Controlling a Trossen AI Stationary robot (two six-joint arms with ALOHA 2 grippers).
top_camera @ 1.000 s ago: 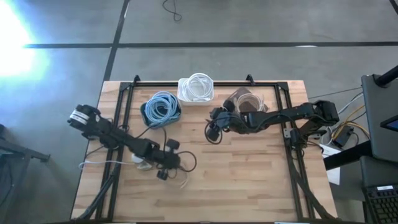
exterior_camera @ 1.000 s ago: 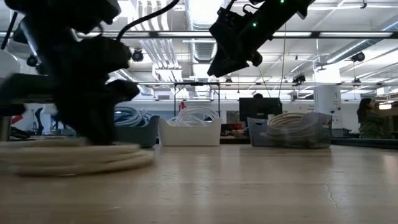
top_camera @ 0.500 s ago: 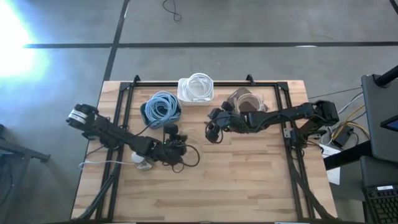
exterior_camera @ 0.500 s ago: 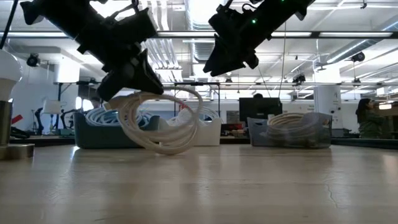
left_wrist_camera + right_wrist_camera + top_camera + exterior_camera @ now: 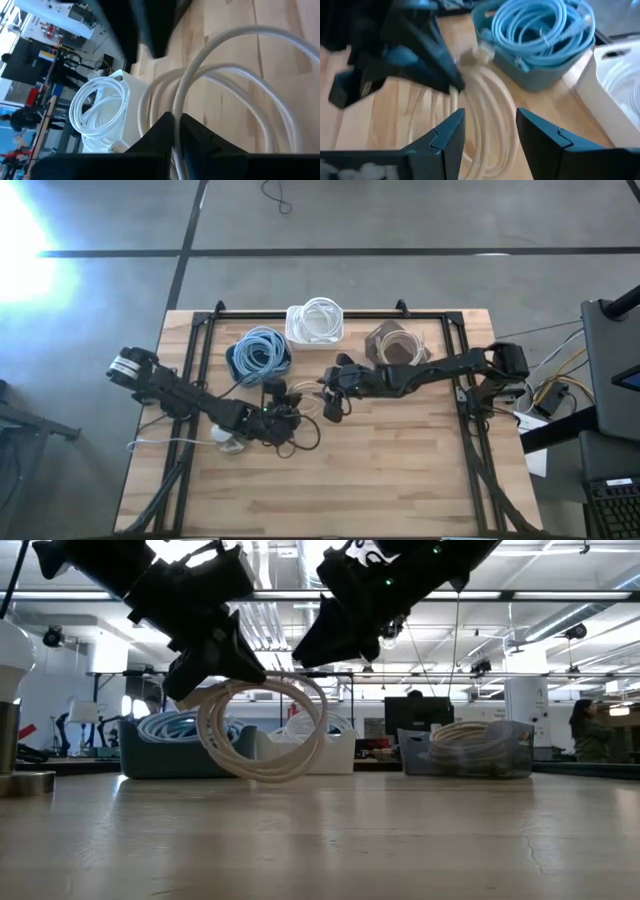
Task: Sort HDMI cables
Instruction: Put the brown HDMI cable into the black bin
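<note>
While the left hand [image 5: 283, 412] is hanging over the middle of the counter [image 5: 400, 480], it is holding one beige cable coil [image 5: 265, 730] clamped between its fingers. In the low view this coil is standing almost upright, and its bottom is just above the wood or only touching it; I cannot tell which. In the left wrist view the two dark fingers [image 5: 160, 135] are pressed together on the strands of the coil [image 5: 225, 85].

The right hand [image 5: 330, 395] is reaching from the right side to the same place and is staying just beside the coil, on its right. Its fingers [image 5: 445, 142] are standing apart, and in the right wrist view the beige coil [image 5: 485, 115] is lying between and beyond them, not gripped by them.

At the far side of the counter three bins are standing in a row. The blue bin [image 5: 232, 360] on the left is holding the light blue cables [image 5: 262, 348]. The white bin [image 5: 294, 330] in the middle is holding the white cables [image 5: 320, 318]. The clear bin [image 5: 425, 350] on the right is holding more beige cables [image 5: 396, 343].

Near the left arm, a round white bulb-like object [image 5: 230, 442] is sitting on the counter, with a thin cord [image 5: 150, 442] going out to the left.
</note>
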